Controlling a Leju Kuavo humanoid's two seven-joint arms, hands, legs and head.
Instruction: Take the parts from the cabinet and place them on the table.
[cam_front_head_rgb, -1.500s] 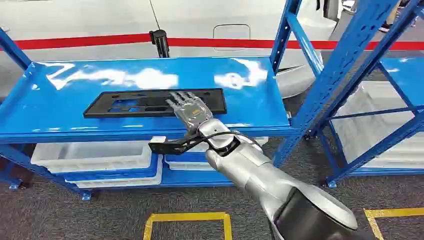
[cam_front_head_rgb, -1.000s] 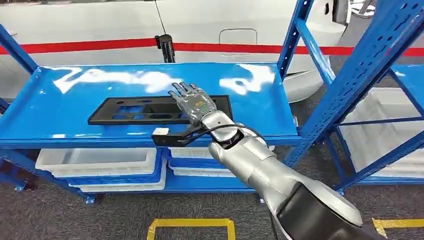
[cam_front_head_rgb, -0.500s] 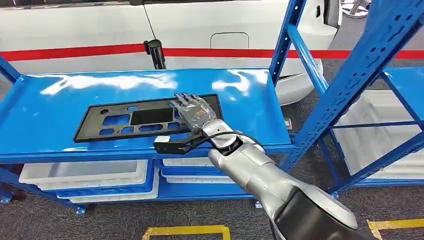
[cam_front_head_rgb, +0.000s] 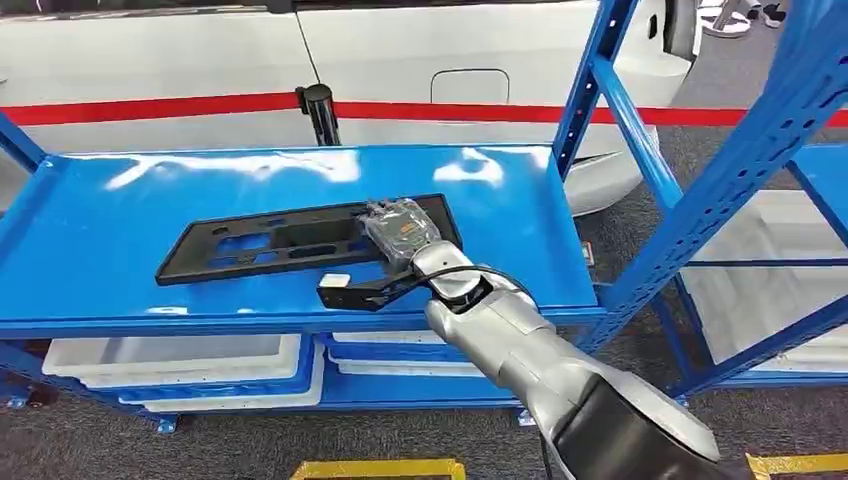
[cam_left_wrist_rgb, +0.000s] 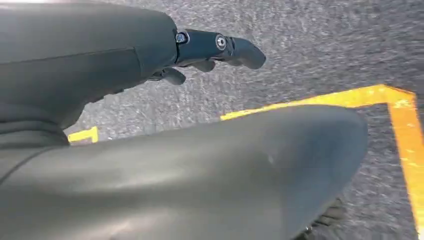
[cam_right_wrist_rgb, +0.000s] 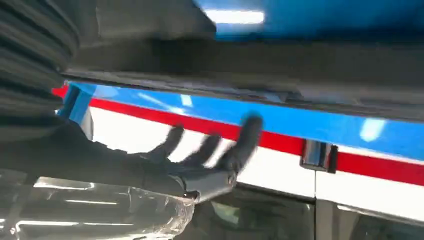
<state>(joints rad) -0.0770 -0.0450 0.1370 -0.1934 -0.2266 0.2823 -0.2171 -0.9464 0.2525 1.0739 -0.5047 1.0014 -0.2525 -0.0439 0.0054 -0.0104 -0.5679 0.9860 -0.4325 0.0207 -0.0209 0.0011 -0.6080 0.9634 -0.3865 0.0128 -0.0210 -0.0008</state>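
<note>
A long black panel (cam_front_head_rgb: 270, 245) with several cut-outs lies at a slant on the blue cabinet shelf (cam_front_head_rgb: 100, 220). My right hand (cam_front_head_rgb: 400, 228) rests on the panel's right end, its fingers bent down over the far part. In the right wrist view the panel (cam_right_wrist_rgb: 210, 65) runs close by as a blurred dark band, and the spread dark fingers (cam_right_wrist_rgb: 240, 142) reach past it with a thin gap between. My left hand (cam_left_wrist_rgb: 210, 47) hangs over the grey floor and holds nothing.
Blue rack uprights (cam_front_head_rgb: 590, 90) rise to the right of the shelf, with a second rack (cam_front_head_rgb: 760, 250) beyond. White bins (cam_front_head_rgb: 170, 355) sit under the shelf. A white car with a red stripe (cam_front_head_rgb: 150, 105) and a black post (cam_front_head_rgb: 320, 110) stand behind. Yellow floor tape (cam_front_head_rgb: 375, 467) lies near.
The camera has shifted. The panel has turned on the shelf from parallel with the front edge to a slant. My right hand's fingers, flat before, now bend down over its right end.
</note>
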